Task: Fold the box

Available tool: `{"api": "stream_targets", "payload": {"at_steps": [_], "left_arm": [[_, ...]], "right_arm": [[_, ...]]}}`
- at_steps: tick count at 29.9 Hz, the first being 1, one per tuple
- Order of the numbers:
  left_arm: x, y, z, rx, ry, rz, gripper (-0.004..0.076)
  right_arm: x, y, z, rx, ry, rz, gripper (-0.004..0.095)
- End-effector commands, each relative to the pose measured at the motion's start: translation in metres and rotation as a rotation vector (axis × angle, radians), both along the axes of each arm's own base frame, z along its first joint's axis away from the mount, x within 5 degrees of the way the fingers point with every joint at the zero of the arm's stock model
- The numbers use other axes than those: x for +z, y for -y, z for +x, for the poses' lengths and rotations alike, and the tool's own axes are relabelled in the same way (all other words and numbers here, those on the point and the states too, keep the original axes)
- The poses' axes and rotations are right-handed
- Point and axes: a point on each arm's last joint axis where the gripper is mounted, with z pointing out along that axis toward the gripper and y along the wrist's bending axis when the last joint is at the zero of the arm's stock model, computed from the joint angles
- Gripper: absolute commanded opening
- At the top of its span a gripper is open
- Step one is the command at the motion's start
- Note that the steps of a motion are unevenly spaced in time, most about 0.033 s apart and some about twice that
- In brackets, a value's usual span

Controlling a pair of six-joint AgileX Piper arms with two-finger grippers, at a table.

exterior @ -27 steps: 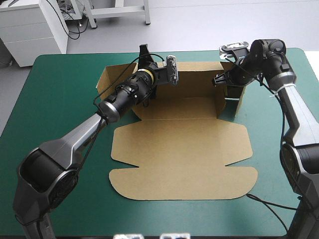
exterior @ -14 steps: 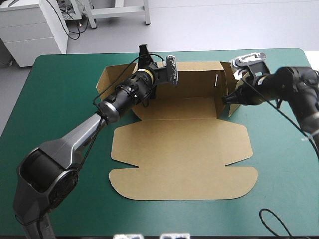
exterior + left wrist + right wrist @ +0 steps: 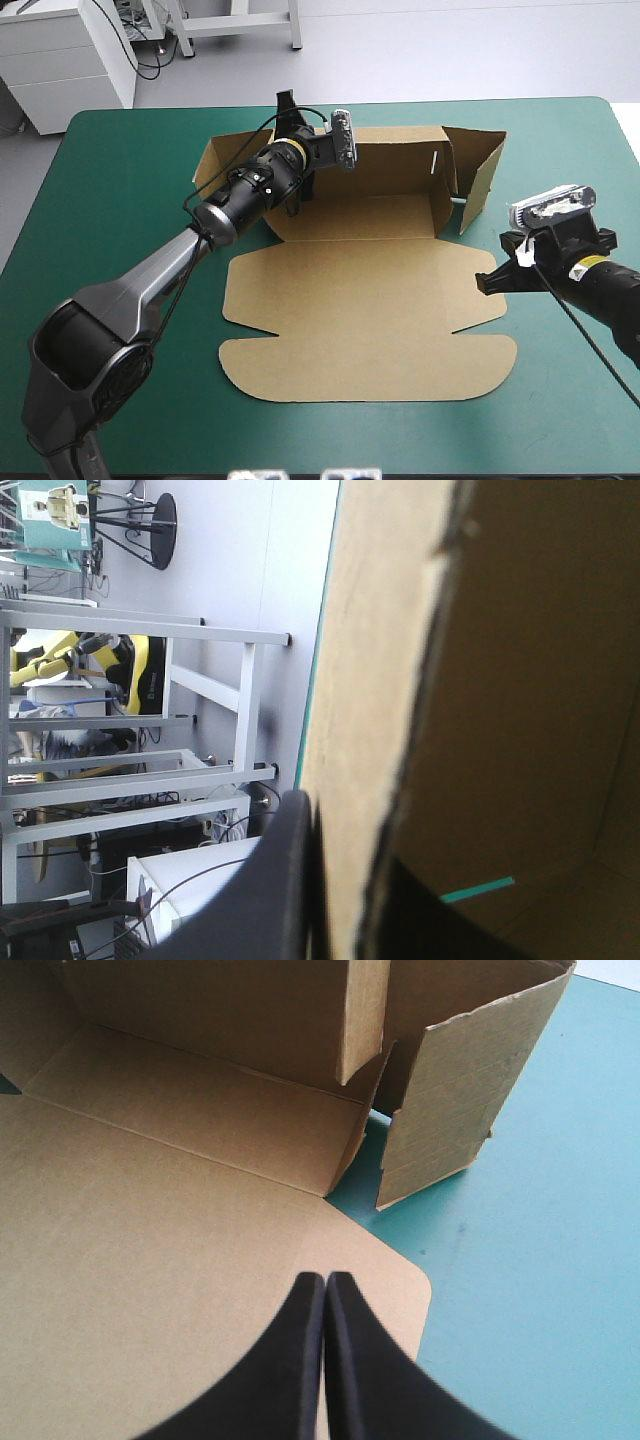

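Observation:
The brown box (image 3: 370, 300) lies mid-table with its lid flat toward the front and its back wall (image 3: 395, 160) raised. My left gripper (image 3: 290, 112) is at the top edge of the back wall near its left end, shut on the box. In the left wrist view the board edge (image 3: 350, 730) runs between the black fingers of the left gripper (image 3: 345, 900). My right gripper (image 3: 490, 280) is shut and empty, over the lid's right corner. In the right wrist view the right gripper (image 3: 325, 1285) points at the right side flap (image 3: 450, 1110), which stands splayed outward.
The box's left side flap (image 3: 210, 160) stands angled out at the back left. Bare teal-green cover (image 3: 570, 150) lies to the right of the box and also along the front edge (image 3: 370, 440).
My right gripper has let go of the right side wall and pulled back toward the front right, up over the lid's corner. The right flap has swung outward. The left arm held still.

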Motion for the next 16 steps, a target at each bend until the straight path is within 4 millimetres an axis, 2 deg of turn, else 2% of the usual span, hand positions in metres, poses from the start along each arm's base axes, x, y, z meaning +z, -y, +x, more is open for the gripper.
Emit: {"api": "stream_targets", "payload": {"at_steps": [1,4,9,16], "left_arm": [[0.035,-0.006,-0.015,0.009,0.025,-0.113,-0.0006],[0.044,-0.009,-0.022,0.006,0.032,-0.1,-0.0006],[0.072,-0.017,-0.051,-0.047,0.045,-0.004,0.0018],[0.111,-0.04,-0.09,-0.09,0.017,-0.067,0.0018]], "right_arm": [[0.016,0.001,-0.001,-0.014,0.111,0.024,-0.0014],[0.017,0.001,-0.001,-0.015,0.113,0.024,-0.0014],[0.017,0.002,-0.001,-0.017,0.122,0.026,-0.0014],[0.018,0.001,0.0,-0.019,0.131,0.037,-0.0014]]}}
